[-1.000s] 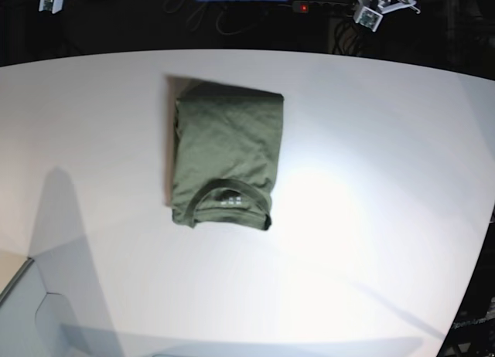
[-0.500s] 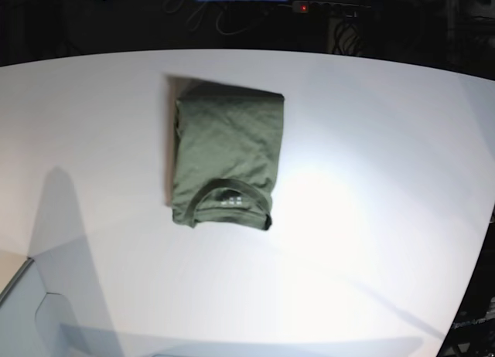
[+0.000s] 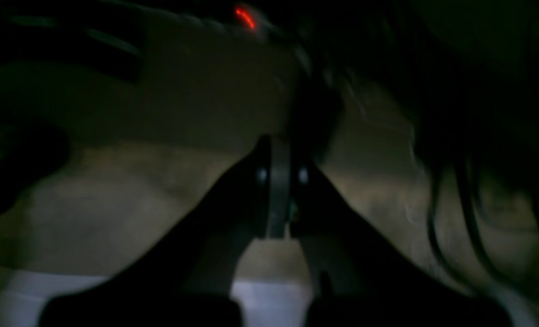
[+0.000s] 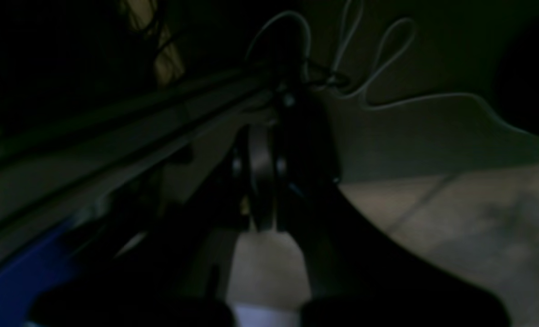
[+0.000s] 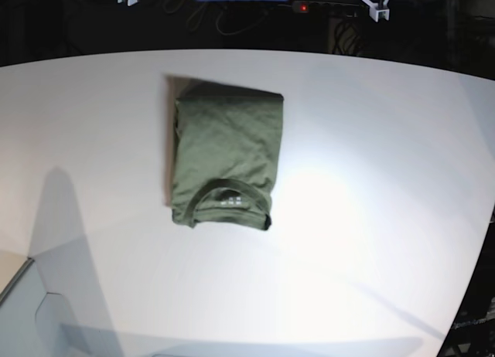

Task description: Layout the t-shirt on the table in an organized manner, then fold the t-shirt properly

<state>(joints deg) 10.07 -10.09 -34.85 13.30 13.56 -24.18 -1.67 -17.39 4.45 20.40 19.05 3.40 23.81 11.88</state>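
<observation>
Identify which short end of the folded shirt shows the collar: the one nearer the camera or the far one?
The near end of the t-shirt: the ribbed collar curves there, while the far end is a plain fold.

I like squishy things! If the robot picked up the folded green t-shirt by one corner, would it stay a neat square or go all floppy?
Probably floppy. The t-shirt is soft cloth with wrinkles showing, so its stacked layers would likely sag and fall open. It looks light for its size, being thin fabric. If pushed along the smooth white table, it might slide a bit but also bunch up.
</observation>
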